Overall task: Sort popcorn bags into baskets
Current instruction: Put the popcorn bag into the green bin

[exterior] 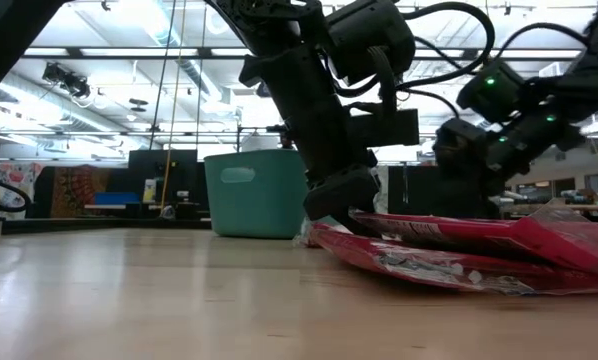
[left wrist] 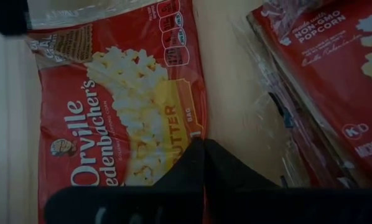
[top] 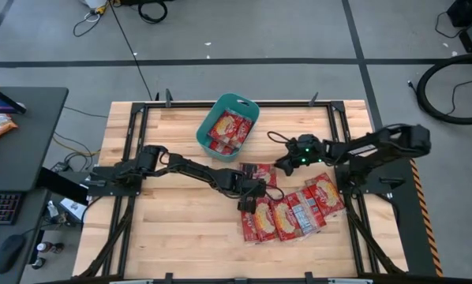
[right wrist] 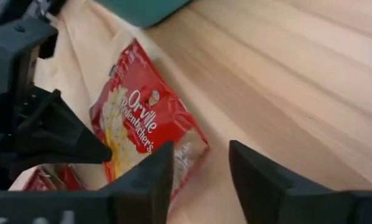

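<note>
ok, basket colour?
Teal-green basket, plain, no pattern. Shows best in the low view; the high view shows red popcorn bags inside.

We read "Orville Redenbacher's" in white on the red bag (left wrist: 120,118) under the left wrist camera, with part of "BUTTER" and a small "BAG" on its yellow panel. A second bag (left wrist: 335,68) beside it carries "made with NON-GMO POPCORN" and part of "MICROWAVE". In the right wrist view, a bag (right wrist: 145,124) on the table shows "Orville Redenbacher's". Finer print on the bags we cannot make out.
</note>
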`<state>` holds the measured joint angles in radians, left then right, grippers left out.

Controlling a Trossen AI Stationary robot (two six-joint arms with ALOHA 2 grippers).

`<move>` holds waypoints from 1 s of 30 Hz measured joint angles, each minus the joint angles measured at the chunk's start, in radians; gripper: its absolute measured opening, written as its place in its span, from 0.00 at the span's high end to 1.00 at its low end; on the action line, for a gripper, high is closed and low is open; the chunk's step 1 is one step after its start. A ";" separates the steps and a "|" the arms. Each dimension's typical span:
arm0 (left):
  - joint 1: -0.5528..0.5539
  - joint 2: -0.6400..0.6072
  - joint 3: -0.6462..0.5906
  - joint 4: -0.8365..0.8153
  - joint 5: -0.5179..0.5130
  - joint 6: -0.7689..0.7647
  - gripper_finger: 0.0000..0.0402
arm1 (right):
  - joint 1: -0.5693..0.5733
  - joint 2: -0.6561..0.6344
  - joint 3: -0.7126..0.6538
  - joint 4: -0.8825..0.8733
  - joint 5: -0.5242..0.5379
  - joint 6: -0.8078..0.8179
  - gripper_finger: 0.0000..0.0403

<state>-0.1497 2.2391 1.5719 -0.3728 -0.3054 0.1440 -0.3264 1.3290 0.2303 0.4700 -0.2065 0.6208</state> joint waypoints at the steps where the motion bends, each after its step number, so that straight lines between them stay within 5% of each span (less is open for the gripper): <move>1: 0.000 0.000 0.000 0.000 -0.002 0.000 1.00 | 0.004 0.023 0.018 0.000 -0.010 -0.008 0.56; 9: -0.002 -0.001 0.000 0.000 -0.009 -0.001 0.99 | 0.005 0.183 0.121 -0.007 -0.127 -0.033 0.50; 22: -0.009 -0.025 -0.001 -0.022 -0.064 0.000 0.94 | 0.017 0.213 0.129 -0.009 -0.172 -0.069 0.93; 30: -0.047 -0.196 0.000 -0.145 -0.101 -0.031 0.75 | 0.018 0.142 0.128 -0.023 -0.200 -0.097 0.93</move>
<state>-0.1964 2.0429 1.5719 -0.5181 -0.4061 0.1130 -0.3084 1.4707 0.3580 0.4475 -0.4068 0.5235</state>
